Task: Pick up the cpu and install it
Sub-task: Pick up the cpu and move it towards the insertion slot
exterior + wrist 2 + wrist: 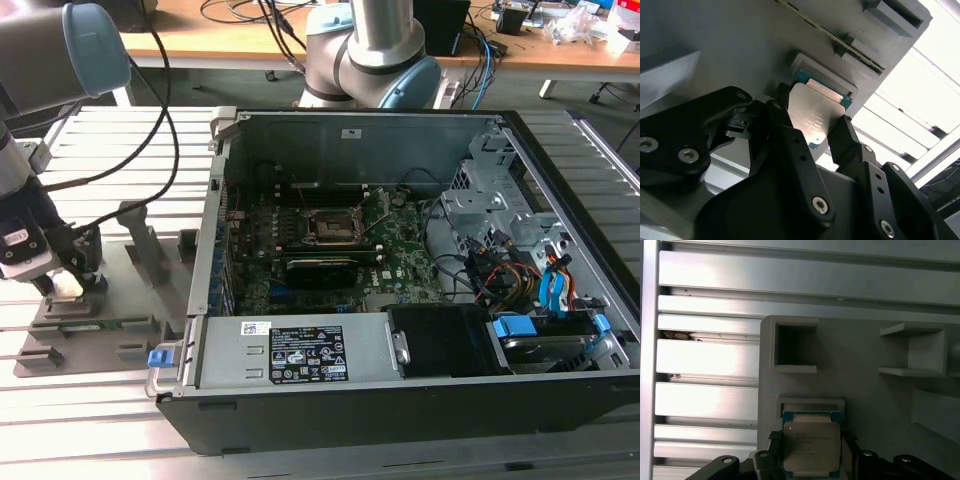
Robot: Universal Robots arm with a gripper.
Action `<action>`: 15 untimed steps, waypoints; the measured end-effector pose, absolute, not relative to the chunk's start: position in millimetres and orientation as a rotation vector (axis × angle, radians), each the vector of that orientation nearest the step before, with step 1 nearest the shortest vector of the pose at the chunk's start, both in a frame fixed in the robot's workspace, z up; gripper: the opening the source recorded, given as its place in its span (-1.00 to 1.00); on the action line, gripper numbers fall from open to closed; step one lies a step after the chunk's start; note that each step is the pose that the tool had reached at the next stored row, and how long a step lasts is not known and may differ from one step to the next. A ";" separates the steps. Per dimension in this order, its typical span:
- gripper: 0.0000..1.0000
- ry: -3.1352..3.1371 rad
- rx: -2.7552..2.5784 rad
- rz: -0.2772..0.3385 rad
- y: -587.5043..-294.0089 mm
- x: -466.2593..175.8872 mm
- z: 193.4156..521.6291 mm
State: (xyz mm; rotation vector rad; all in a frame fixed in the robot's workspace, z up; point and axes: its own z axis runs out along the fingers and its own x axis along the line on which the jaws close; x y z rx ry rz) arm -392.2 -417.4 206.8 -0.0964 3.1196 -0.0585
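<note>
The arm (60, 50) reaches down at the exterior view's left, and its pincer (70, 282) is low over a grey tray (60, 322) that lies on the slatted metal tabletop (100, 420); the tray stands just beside the open computer case (400, 385), on the case's left in that view.

In both wrist views the cpu (811, 447) (812, 117) lies flat in a shallow square seat of the tray (865, 405) (715, 30), silver top up, a thin green edge showing around it; the pincer (810, 440) (812, 120) straddles it, black parts close against two opposite sides; it is pinching the cpu.

An empty square pocket (795, 345) sits in the tray near the cpu's seat; the tabletop's slats (705, 355) run alongside the tray's edge.

Inside the case the motherboard (300, 285) lies flat; its socket (335, 228) is well apart from the cpu and the pincer.
</note>
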 end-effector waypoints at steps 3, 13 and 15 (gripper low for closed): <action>0.09 3.120 -0.096 -0.058 -417.4 -392.2 212.2; 0.09 3.120 -0.096 -0.058 -417.4 -392.2 235.9; 0.09 3.120 -0.096 -0.059 -417.4 -392.2 243.1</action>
